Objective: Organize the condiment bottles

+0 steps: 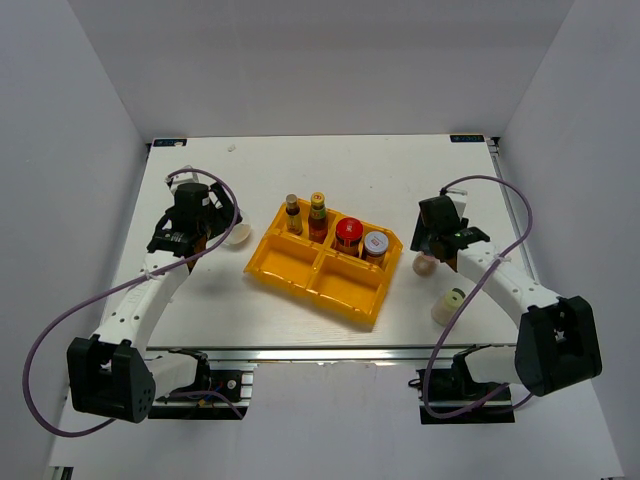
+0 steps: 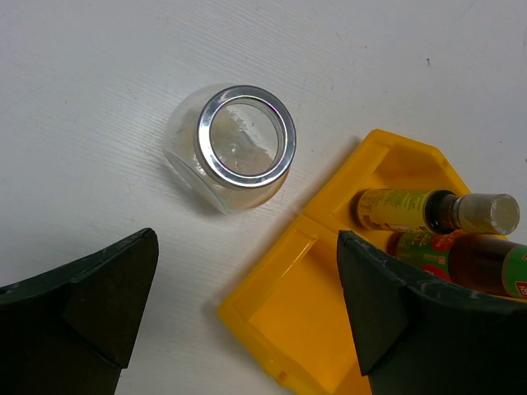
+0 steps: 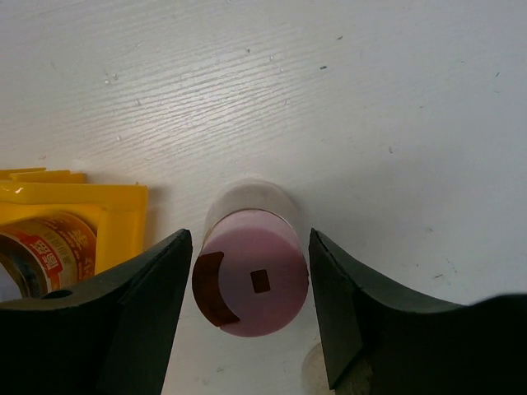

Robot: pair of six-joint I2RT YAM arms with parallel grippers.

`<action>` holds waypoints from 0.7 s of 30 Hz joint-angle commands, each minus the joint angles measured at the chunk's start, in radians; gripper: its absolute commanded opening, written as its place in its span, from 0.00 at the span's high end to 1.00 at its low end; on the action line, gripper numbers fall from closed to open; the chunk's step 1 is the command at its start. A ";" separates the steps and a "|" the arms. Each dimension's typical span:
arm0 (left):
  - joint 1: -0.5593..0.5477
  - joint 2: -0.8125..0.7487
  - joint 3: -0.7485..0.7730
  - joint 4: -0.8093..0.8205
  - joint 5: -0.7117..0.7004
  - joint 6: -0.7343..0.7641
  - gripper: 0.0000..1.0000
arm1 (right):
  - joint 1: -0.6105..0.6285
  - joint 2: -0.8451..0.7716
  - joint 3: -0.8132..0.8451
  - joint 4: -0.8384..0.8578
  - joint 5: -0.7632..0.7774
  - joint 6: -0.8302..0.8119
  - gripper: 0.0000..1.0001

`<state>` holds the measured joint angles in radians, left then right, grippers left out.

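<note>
Right gripper [image 3: 251, 239] is down over the pink-capped bottle [image 3: 251, 284], which stands on the table just off the tray's [image 1: 290, 262] right end. A finger sits tight against each side of the cap, but I can't tell whether they're actually pinching it.

That bottle looks small, light and rigid. The round, smooth cap could easily slip or twist out, so I'd take it square across the cap or just under it, and keep it upright.

Left gripper [image 2: 247, 243] hangs with its jaws wide apart and nothing between them, just off the tray's left corner. The silver-rimmed glass jar [image 2: 243, 144] lies beyond it, near that corner. The glass is slick and breakable, so it wants a gentle squeeze across the body.

Four bottles stand in the tray's far compartments. A yellow-capped bottle [image 1: 450, 303] waits to the tray's right.
</note>
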<state>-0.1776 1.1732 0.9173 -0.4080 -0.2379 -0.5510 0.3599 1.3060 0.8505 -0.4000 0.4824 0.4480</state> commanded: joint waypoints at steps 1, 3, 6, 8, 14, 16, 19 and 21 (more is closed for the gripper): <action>0.006 -0.007 -0.006 0.015 0.003 -0.001 0.02 | -0.007 0.003 -0.018 0.043 -0.018 0.017 0.37; 0.006 -0.007 -0.005 0.015 0.003 0.000 0.02 | -0.010 -0.008 -0.021 0.044 -0.019 0.020 0.47; 0.006 -0.009 -0.005 0.017 0.003 -0.001 0.02 | -0.012 -0.042 -0.019 0.044 -0.030 0.015 0.64; 0.006 -0.010 -0.005 0.015 0.003 -0.001 0.02 | -0.010 -0.065 -0.011 0.046 -0.042 -0.009 0.72; 0.006 -0.018 -0.006 0.017 0.002 -0.004 0.02 | -0.010 -0.218 0.044 0.046 -0.067 -0.092 0.84; 0.006 -0.020 -0.008 0.020 0.003 -0.004 0.02 | -0.007 -0.254 0.062 0.064 -0.100 -0.115 0.85; 0.006 -0.020 -0.009 0.026 0.015 -0.007 0.02 | 0.011 -0.292 0.105 0.099 -0.217 -0.170 0.86; 0.006 -0.021 -0.011 0.028 0.018 -0.007 0.02 | 0.030 -0.304 0.133 0.131 -0.330 -0.207 0.86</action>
<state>-0.1776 1.1732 0.9165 -0.4049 -0.2344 -0.5514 0.3626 1.0267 0.9112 -0.3634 0.3122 0.3256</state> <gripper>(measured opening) 0.982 0.557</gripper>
